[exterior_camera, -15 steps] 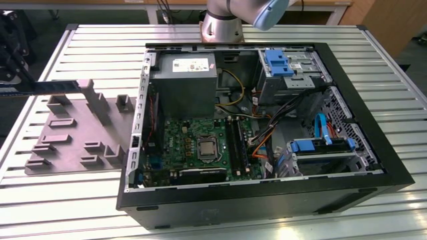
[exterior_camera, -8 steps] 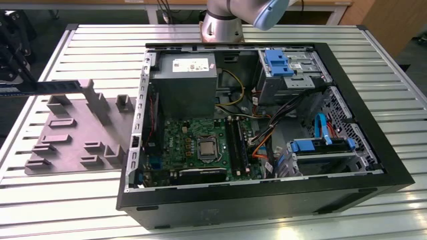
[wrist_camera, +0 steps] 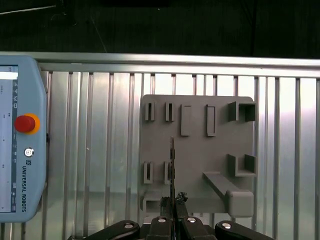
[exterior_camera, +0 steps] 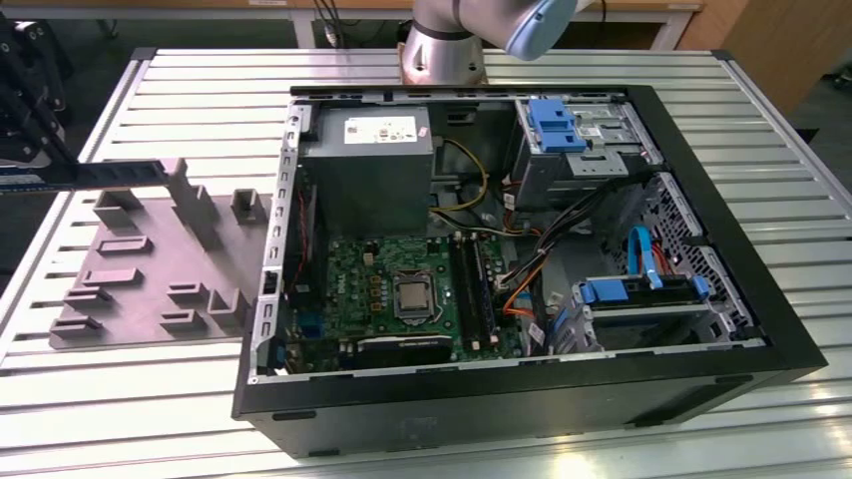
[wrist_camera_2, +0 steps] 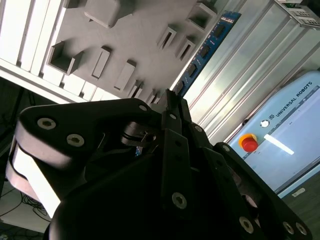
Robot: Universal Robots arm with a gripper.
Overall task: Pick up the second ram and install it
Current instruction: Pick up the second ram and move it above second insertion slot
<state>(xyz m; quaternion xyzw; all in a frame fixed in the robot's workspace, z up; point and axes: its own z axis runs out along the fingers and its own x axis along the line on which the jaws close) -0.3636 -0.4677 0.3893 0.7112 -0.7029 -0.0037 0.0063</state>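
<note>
The second ram (exterior_camera: pixel 80 176) is a long, thin, dark blue-green strip, held level above the grey holder plate (exterior_camera: pixel 147 289) at the exterior view's left. My gripper (exterior_camera: pixel 30 160) is shut on the middle of it. In the second wrist view the ram (wrist_camera_2: pixel 205 50) sticks out past the black gripper (wrist_camera_2: pixel 170 97), with its blue face and dark chips showing. Seen edge-on in the first wrist view, the ram (wrist_camera: pixel 172 160) rises from the gripper (wrist_camera: pixel 172 205) over the holder plate (wrist_camera: pixel 195 150). The black slot rails (exterior_camera: pixel 477 289) lie on the green motherboard (exterior_camera: pixel 386 279).
The open black computer case (exterior_camera: pixel 533 399) lies on the slatted metal table (exterior_camera: pixel 200 70) at the exterior view's right. Inside are a grey power supply (exterior_camera: pixel 366 150), blue drive bays (exterior_camera: pixel 560 125) and cables. A teach pendant (wrist_camera: pixel 20 145) lies beside the holder plate.
</note>
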